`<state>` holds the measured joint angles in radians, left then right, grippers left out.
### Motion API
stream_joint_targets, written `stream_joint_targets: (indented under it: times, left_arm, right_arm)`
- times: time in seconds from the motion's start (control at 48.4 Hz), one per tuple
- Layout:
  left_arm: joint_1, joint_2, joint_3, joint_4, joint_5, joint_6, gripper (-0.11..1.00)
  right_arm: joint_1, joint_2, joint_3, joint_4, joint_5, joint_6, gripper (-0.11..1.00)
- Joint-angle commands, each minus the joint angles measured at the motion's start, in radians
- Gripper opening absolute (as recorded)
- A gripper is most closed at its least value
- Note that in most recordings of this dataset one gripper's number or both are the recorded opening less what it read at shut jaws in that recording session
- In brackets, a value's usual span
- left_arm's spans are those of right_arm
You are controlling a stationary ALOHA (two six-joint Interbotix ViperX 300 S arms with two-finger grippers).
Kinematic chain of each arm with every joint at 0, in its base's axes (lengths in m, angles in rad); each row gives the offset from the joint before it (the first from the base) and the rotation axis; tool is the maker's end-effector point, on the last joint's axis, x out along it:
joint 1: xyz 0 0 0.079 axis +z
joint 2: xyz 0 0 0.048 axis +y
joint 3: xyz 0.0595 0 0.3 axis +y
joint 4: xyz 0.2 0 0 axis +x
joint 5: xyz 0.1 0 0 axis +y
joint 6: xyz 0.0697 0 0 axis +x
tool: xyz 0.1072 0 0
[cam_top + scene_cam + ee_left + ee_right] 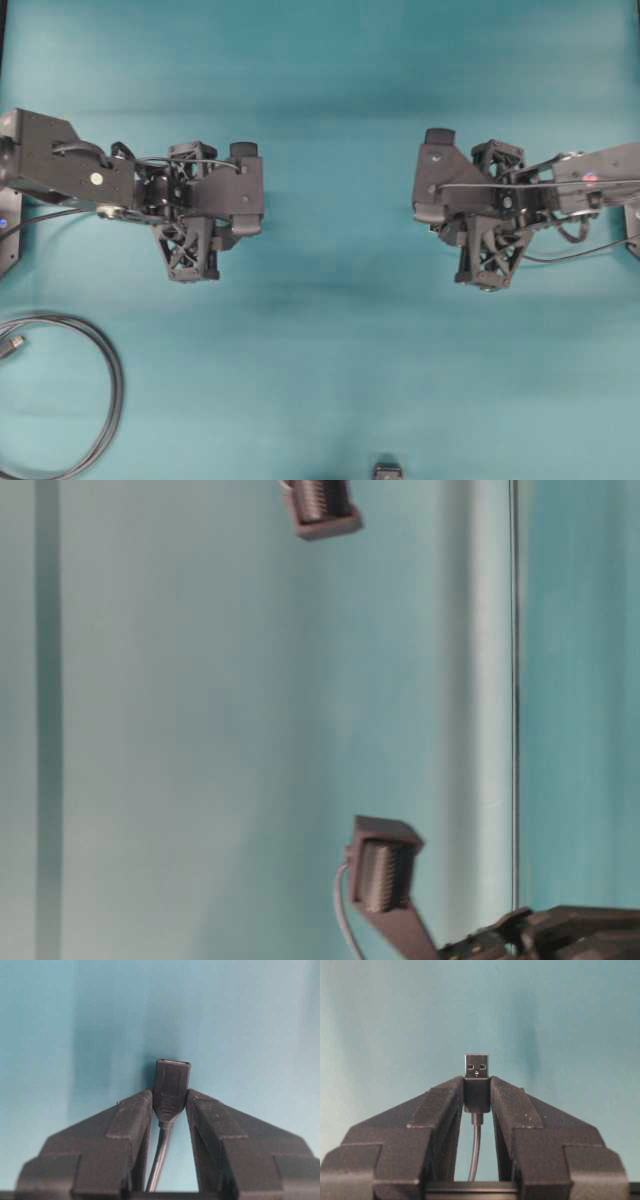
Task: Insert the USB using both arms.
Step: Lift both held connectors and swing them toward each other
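Overhead view: the left arm (70, 165) enters from the left edge and the right arm (560, 185) from the right, both above the teal table (330, 330). Their wrists face each other across the middle, well apart. A thicker looped cable (100, 390) lies at the lower left corner. The fingertips themselves cannot be made out from here.

Table-level view: the picture is blurred — two ribbed grey blocks, one at the top (320, 505) and one lower (385, 875), show against teal; what they belong to cannot be told.

Left wrist view: the left gripper (169, 1102) is clamped narrowly on a black socket (171, 1082), whose rectangular open end points away from the camera. Its thin cable runs back between the fingers (130, 1120).

Right wrist view: the right gripper (477, 1092) is closed on the USB (476, 1080) — the dark plug body sits between the fingertips, and the metal tip projects past them over the table.
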<state>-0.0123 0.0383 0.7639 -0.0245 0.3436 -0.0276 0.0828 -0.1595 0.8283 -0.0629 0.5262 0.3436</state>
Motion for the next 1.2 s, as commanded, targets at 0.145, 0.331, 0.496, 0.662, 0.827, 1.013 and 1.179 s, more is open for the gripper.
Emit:
stream_joint_targets:
  times: [0.145,0.331,0.496,0.662,0.827,1.013,1.179]
  left_arm:
    - [0.002,-0.101,-0.061,-0.069,0.132,-0.075,0.23]
    - [-0.005,-0.158,-0.084,-0.229,0.138,-0.071,0.23]
    - [0.006,-0.215,-0.077,-0.388,0.150,-0.054,0.24]
    - [0.031,-0.261,-0.083,-0.531,0.184,0.011,0.24]
    - [0.067,-0.282,-0.084,-0.719,0.255,0.135,0.24]
    - [0.132,-0.265,-0.081,-1.026,0.356,0.367,0.24]
    - [0.172,-0.213,-0.072,-1.273,0.483,0.549,0.24]
  right_arm:
    - [0.000,-0.098,-0.021,-0.081,0.034,0.003,0.20]
    - [0.011,-0.121,-0.060,-0.218,0.106,0.008,0.20]
    - [0.054,-0.121,-0.084,-0.364,0.173,0.031,0.20]
    - [0.117,-0.121,-0.089,-0.515,0.201,0.115,0.20]
    - [0.209,-0.121,-0.084,-0.732,0.279,0.287,0.20]
    - [0.301,-0.121,-0.078,-0.907,0.373,0.454,0.20]
    - [0.370,-0.121,-0.083,-0.966,0.476,0.468,0.20]
